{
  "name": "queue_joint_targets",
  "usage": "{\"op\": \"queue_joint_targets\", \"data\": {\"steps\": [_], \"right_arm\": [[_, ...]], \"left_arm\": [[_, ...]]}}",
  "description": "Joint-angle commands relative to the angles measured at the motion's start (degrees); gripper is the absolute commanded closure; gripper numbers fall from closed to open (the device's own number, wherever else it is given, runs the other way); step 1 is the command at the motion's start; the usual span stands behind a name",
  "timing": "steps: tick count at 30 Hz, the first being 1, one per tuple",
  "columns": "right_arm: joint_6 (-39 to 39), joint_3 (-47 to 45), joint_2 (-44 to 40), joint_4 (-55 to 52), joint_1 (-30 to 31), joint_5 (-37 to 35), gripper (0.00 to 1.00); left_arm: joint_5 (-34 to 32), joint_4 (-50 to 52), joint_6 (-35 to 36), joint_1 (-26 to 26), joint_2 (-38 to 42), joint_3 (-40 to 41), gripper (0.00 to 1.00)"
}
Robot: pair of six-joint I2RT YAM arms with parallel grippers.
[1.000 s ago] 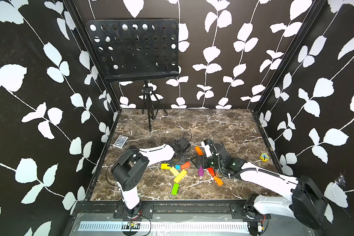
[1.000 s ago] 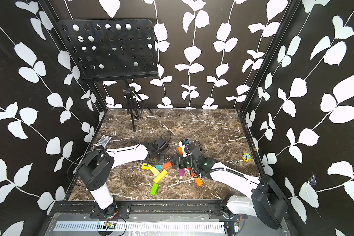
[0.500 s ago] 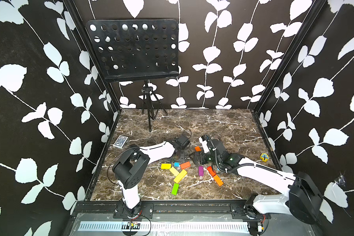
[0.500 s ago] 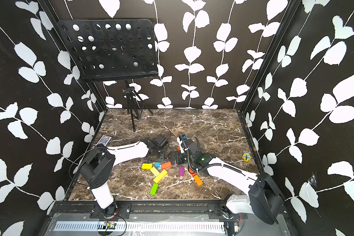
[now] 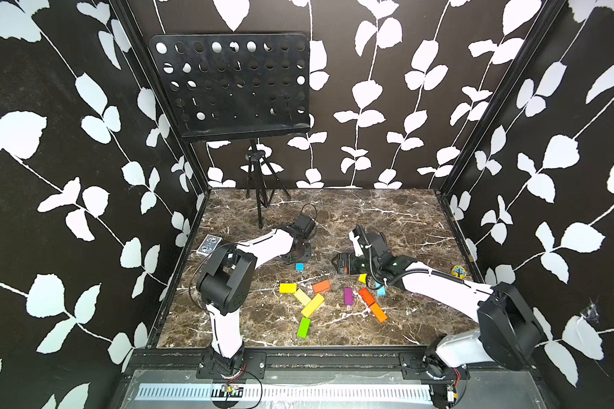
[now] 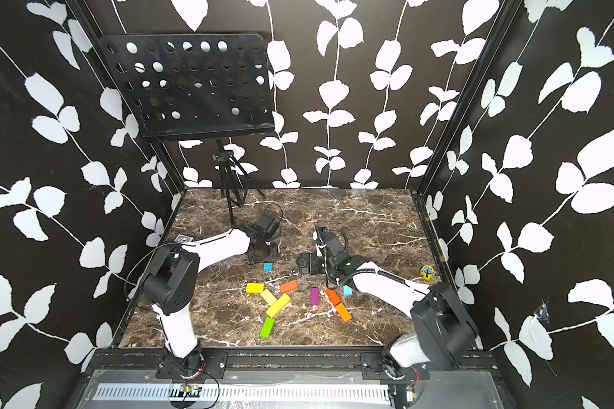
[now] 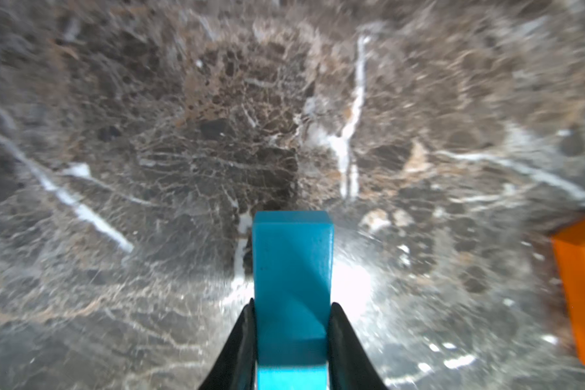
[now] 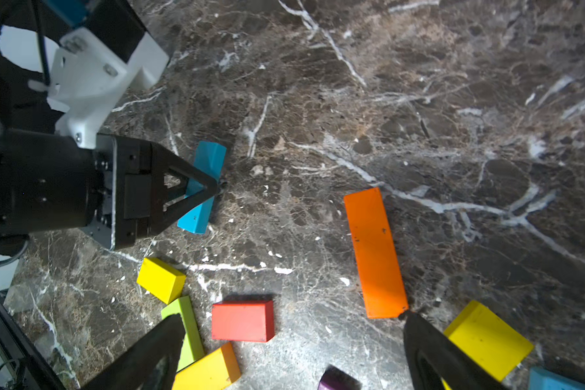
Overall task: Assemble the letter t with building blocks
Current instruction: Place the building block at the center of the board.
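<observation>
Firmly, left gripper [image 7: 291,305] on cyan block [image 7: 293,256], tree-printed token [image 5: 458,272] apart

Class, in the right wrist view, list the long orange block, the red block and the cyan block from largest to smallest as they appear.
1. long orange block: clearly largest.
2 and 3. red block and cyan block: about alike; the left gripper hides part of the cyan one, so unranked.

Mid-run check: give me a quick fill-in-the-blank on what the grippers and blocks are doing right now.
The held block in the left gripper is ___. The right gripper has its jaws ___. The frontmost block, nearest the arm bases, is ___.
Missing: cyan; open; lime green.
</observation>
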State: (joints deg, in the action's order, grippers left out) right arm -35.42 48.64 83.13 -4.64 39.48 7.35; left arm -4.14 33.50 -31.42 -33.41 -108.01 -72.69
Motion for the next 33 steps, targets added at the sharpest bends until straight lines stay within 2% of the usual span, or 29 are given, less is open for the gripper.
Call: {"op": "queue_joint_targets", "data": {"steps": [1,7,20,33], "right_arm": [[-1.7,2.1,1.4,3.1,-0.6,3.2,0.01],[-4.0,2.6,4.8,6.1,-1.7,6.9,0.01],[-1.8,2.3,2.6,5.6,-1.9,4.3,0.01],[-0.2,4.8,4.2,5.5,-1.9,6.5,0.01]], "left_arm": [[1.9,0.7,2.1,1.0,-0.8,-1.8,0.84],[1.8,1.1,3.3,2.2,-2.2,-3.5,0.84],[-0.6,4.4,5.9,3.9,-6.5,-10.0,0.84],[-0.6,5.2,4.7,4.0,-10.3,-14.6,0.84]]}}
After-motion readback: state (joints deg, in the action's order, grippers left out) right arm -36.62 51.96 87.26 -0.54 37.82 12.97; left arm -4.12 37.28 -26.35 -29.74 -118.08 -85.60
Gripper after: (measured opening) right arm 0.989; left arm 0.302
